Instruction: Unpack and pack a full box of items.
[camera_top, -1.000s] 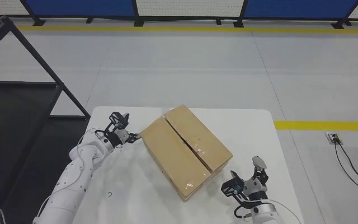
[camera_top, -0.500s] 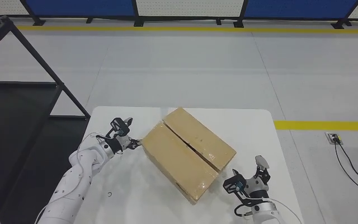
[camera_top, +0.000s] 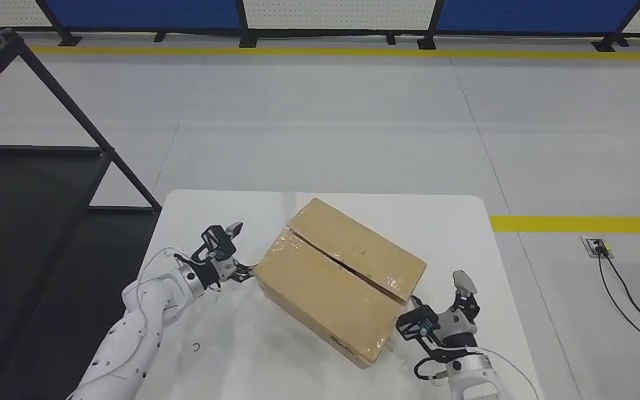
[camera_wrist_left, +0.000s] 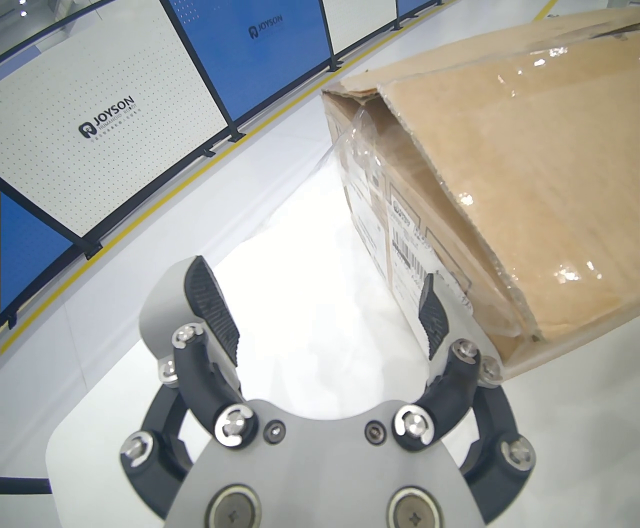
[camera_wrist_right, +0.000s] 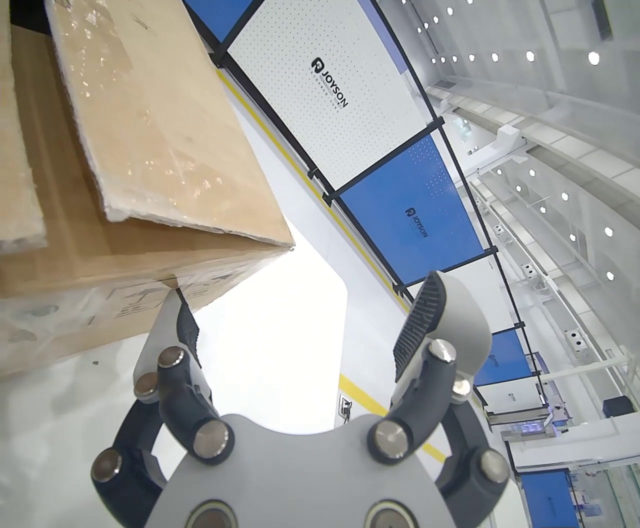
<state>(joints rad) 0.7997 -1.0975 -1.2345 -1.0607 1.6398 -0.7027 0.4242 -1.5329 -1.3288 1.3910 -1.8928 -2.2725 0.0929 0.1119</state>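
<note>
A taped brown cardboard box (camera_top: 340, 280) lies closed and askew in the middle of the white table (camera_top: 445, 225). My left gripper (camera_top: 238, 252) is open at the box's left end; in the left wrist view the left gripper (camera_wrist_left: 322, 305) has one finger pad (camera_wrist_left: 432, 315) against the labelled end face of the box (camera_wrist_left: 500, 175). My right gripper (camera_top: 432, 306) is open at the box's front right end. In the right wrist view the right gripper (camera_wrist_right: 305, 320) has one finger (camera_wrist_right: 182, 320) touching the lower side of the box (camera_wrist_right: 150, 125).
A small dark ring-like bit (camera_top: 196, 348) lies on the table near the front left. A black metal frame (camera_top: 60, 120) stands off the table's left side. Bare table surface lies behind the box and at the far right corner.
The box has turned counterclockwise in the top view, its left corner swinging toward the front. My left gripper came forward along with that corner. The right gripper shifted slightly closer to the box.
</note>
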